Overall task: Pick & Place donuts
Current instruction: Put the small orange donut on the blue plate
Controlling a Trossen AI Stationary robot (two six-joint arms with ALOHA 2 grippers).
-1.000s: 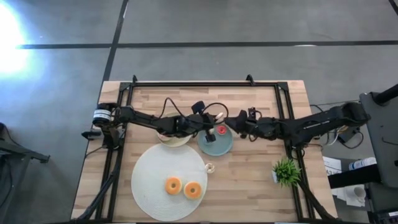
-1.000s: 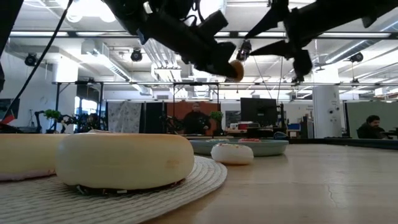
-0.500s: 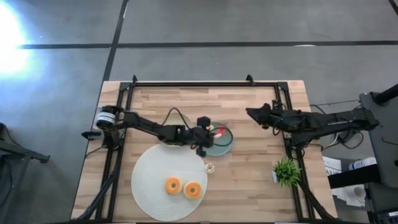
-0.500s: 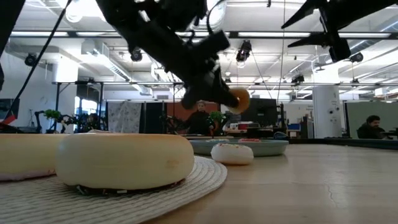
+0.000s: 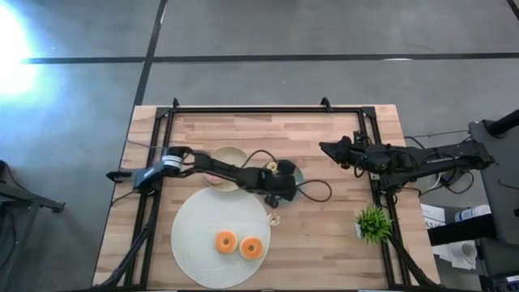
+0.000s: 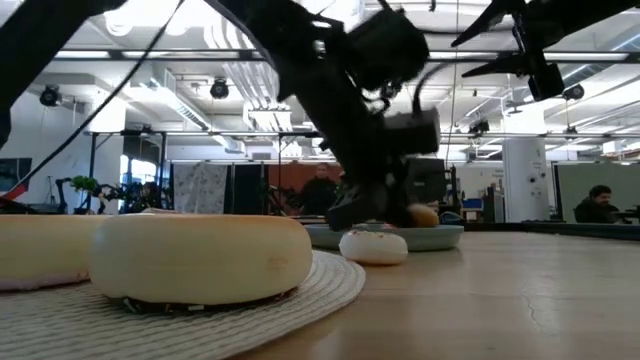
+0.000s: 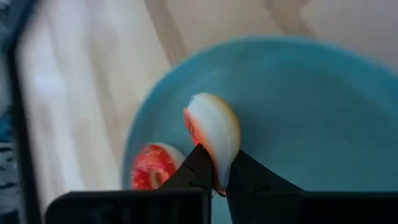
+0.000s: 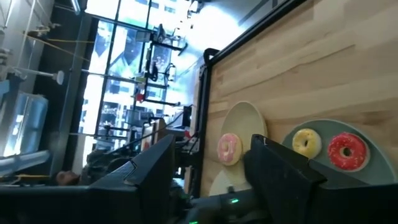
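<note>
Item: left gripper [image 7: 214,177], low over the teal plate [image 7: 323,106], centre of the high view. Fingers pinch a tiny orange donut [image 7: 214,134] on edge, the ring standing upright between the pads, its flat faces against them. The donut lies directly ahead of the jaws and just above the plate floor; judged, only a short descent and release remain to seat it.

Item: tiny red donut [image 7: 149,174], flat on the same plate, just beside the held one, toward the lower left of the left wrist view. In the right wrist view another, yellow ring [image 8: 305,142] and the red ring [image 8: 345,151] show side by side on the plate. Risk, as a judgement: the held ring may topple onto the red one when let go.

Item: tiny whitish donut [image 5: 274,218], on bare wood below the plate in the high view, at the edge of the white mat [image 5: 195,235].

Item: two larger orange donuts [image 5: 225,241] [image 5: 252,247], on the mat, lower centre.

Item: pink-frosted donut [image 8: 228,148], on the cream plate [image 5: 229,156].

Item: right gripper [image 5: 328,149], waiting centre-right, well apart from the plate, fingers spread and empty. The left arm is clearly the nearer.

Item: small green plant [image 5: 373,222], lower right.

Writing, brands, labels: none legible.
</note>
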